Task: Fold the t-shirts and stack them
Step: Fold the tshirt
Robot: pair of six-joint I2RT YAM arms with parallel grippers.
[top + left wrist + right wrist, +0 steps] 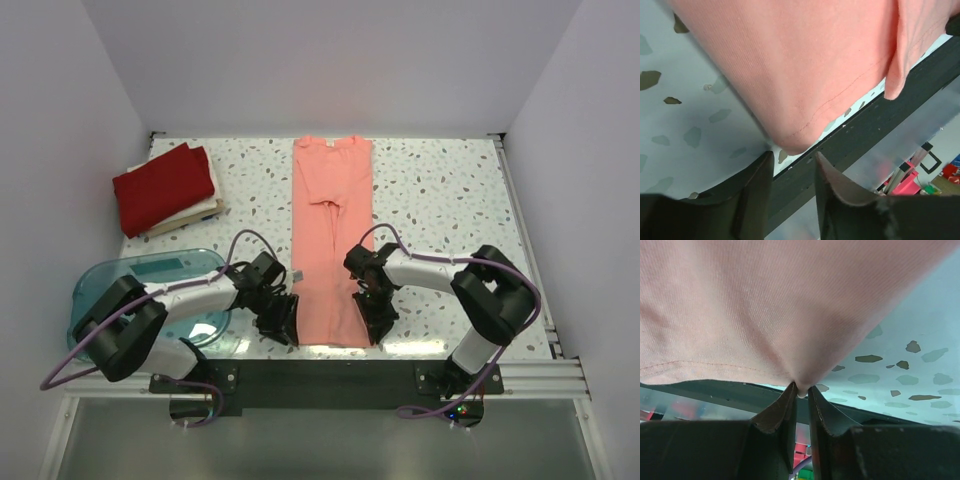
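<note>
The salmon-pink t-shirt (330, 230) lies folded into a long narrow strip down the middle of the table, collar at the far end. My left gripper (281, 322) is at its near left corner. In the left wrist view its jaws (793, 159) stand open, and the hem corner (795, 145) sits just past the tips, not between them. My right gripper (379, 322) is at the near right corner. In the right wrist view it (801, 390) is shut on a pinch of the pink cloth (765, 305). The deep red t-shirt (160, 185) lies folded on the cream-white one (195, 215) at the back left.
A translucent blue tub (120, 280) sits at the near left, beside my left arm. The black rail (330, 372) runs along the table's near edge, right behind both grippers. White walls close in the speckled table (440, 190) on three sides.
</note>
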